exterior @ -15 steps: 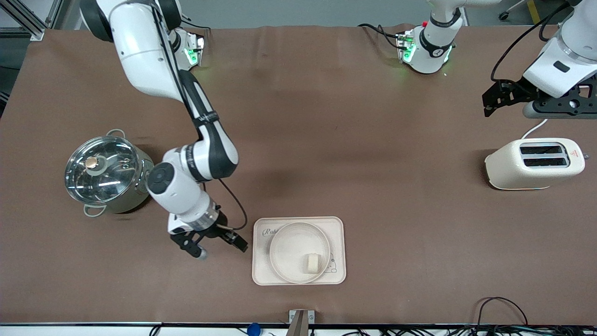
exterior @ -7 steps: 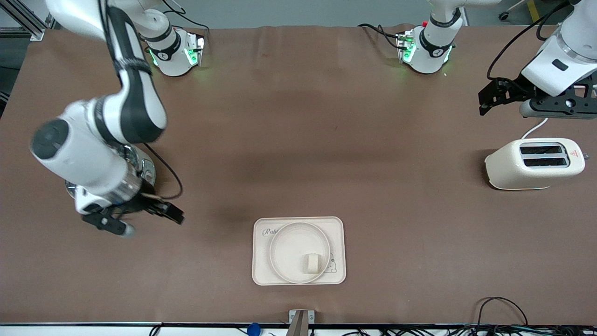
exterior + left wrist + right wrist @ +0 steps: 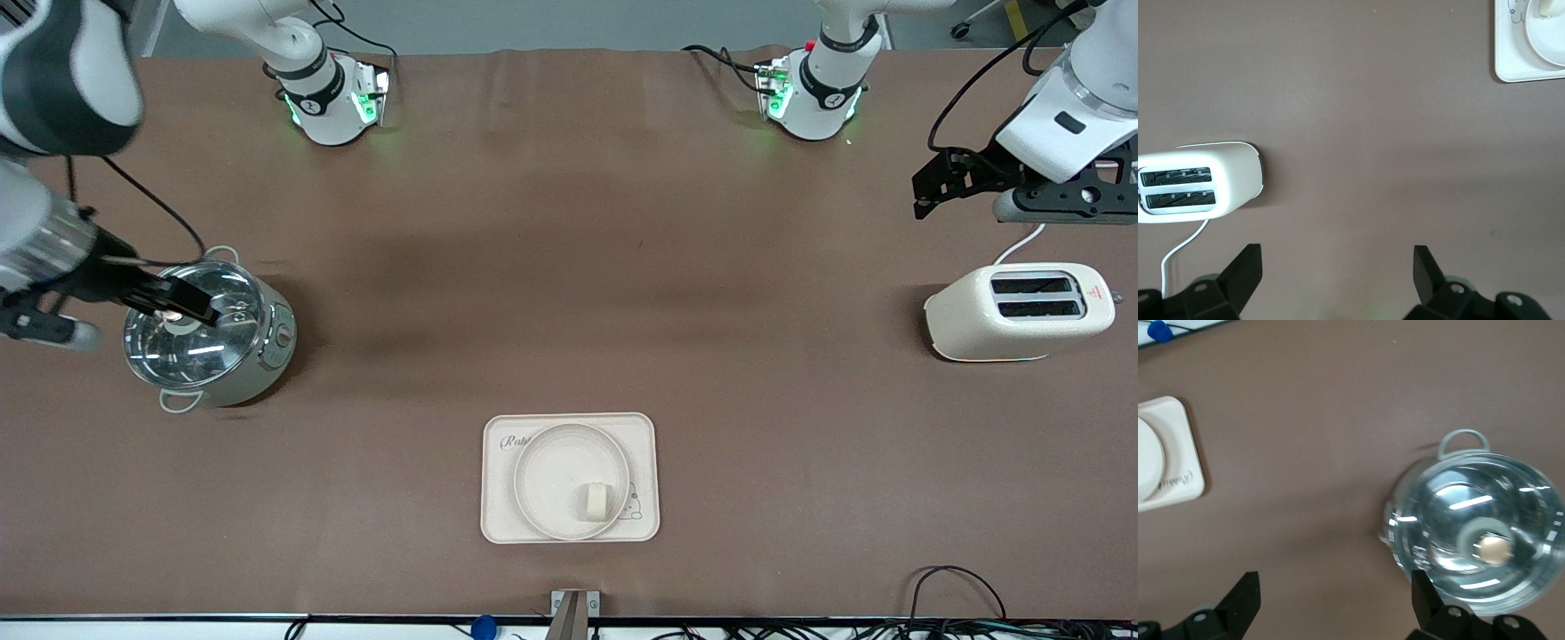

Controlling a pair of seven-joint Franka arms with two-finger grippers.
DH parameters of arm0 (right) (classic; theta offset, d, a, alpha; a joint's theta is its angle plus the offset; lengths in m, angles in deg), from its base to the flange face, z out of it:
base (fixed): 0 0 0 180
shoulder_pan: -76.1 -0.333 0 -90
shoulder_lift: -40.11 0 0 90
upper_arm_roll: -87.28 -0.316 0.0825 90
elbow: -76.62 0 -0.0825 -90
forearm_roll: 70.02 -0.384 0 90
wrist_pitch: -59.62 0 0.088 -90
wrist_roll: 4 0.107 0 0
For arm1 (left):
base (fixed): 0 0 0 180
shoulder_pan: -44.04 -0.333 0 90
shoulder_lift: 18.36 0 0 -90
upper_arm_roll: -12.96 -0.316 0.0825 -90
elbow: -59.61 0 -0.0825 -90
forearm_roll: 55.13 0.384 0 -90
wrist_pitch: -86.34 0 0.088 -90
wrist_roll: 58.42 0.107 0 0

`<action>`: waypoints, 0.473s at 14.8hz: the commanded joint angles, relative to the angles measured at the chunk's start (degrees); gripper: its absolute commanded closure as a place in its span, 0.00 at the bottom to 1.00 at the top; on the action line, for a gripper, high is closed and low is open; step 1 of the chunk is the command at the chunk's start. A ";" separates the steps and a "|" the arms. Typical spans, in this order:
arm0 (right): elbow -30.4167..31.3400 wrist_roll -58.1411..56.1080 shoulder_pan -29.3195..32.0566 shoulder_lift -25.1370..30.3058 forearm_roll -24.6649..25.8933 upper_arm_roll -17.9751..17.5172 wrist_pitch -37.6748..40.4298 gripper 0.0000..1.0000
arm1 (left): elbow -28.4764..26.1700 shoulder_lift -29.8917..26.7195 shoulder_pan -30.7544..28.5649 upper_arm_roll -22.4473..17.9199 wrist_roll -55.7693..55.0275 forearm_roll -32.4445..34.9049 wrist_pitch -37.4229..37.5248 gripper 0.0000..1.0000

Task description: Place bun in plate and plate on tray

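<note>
Bun (image 3: 594, 500) sits in your plate (image 3: 551, 476) on the tray (image 3: 645, 480); right gripper (image 3: 107, 311) hovers over the pot (image 3: 209, 333), left gripper (image 3: 965, 187) over the table above the toaster (image 3: 1018, 311), both with jaws apart.

Cream tray (image 3: 649, 427) with script lettering and a rabbit drawing; plain cream-white plate (image 3: 544, 471); cream-white bun (image 3: 594, 500). Brown table covering (image 3: 569, 267). Cream toaster (image 3: 1018, 311), dark slots. Shiny silver pot (image 3: 206, 333).

The bun (image 3: 594, 500) lies in the plate (image 3: 544, 480), which sits on the tray (image 3: 645, 444). The pot (image 3: 206, 333) stands toward the right arm's end, the toaster (image 3: 1017, 311) toward the left arm's, both farther from the front camera, seemingly about level.
</note>
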 commanded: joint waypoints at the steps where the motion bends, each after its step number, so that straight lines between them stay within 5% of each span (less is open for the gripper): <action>1: 1.94 -1.57 3.78 4.95 4.01 -3.56 3.12 0.00 | 0.29 -0.86 -0.10 0.04 -0.69 -0.92 1.18 0.00; 3: 0.27 -1.49 6.59 6.36 9.98 -7.76 5.76 0.00 | 0.46 -0.77 -0.10 0.04 -0.52 -0.74 1.09 0.00; 7: 0.09 -4.20 18.71 7.77 10.54 -19.02 6.65 0.00 | 1.87 -0.06 -0.10 0.04 -0.34 -0.30 1.09 0.00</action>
